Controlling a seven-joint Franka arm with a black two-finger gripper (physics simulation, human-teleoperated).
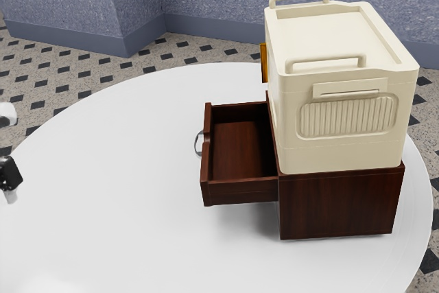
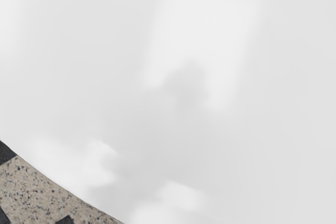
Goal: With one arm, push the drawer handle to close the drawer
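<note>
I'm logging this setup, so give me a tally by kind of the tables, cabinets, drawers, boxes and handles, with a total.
Round white table: 1
Dark brown wooden cabinet: 1
Open dark brown wooden drawer: 1
Large cream plastic-looking box: 1
Curved silver metal drawer handle: 1
Cream bar handles on the box: 2
Total: 7

No text, label, brand, number or sign can be read
</note>
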